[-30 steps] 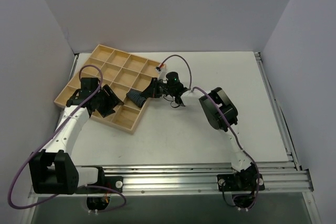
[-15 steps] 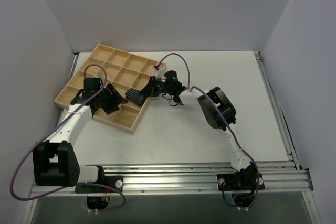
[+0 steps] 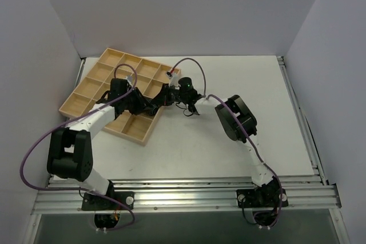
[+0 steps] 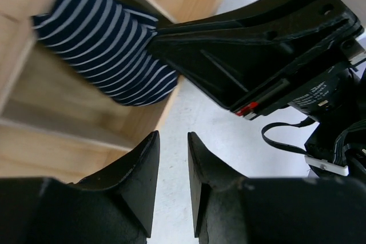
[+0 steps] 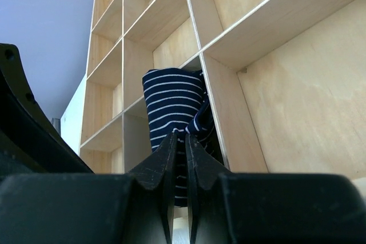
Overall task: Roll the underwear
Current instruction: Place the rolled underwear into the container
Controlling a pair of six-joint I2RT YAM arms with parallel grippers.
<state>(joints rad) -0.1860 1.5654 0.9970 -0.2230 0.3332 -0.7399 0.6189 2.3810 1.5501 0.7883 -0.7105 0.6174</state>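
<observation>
The underwear (image 4: 108, 50) is a rolled bundle of navy cloth with thin white stripes, lying in a cell at the near right edge of the wooden tray (image 4: 51, 112). My right gripper (image 5: 178, 141) is shut on a fold of the underwear (image 5: 171, 98), and stripes show between its fingertips. My left gripper (image 4: 173, 141) hovers just beside the roll and the right gripper's black body (image 4: 257, 55). Its jaws stand a narrow gap apart with only white table showing between them. In the top view the two grippers (image 3: 142, 104) (image 3: 159, 100) meet at the tray's right edge and mostly hide the roll.
The wooden tray (image 3: 97, 81) of several square cells lies tilted at the table's back left, close to the left wall. Both arms reach across its right side. White table (image 3: 240, 78) stretches to the right, with a metal rail (image 3: 194, 190) along the near edge.
My left arm has swung right across the tray to the underwear, and its jaws have narrowed. The right gripper has kept its grip, shifting only slightly left.
</observation>
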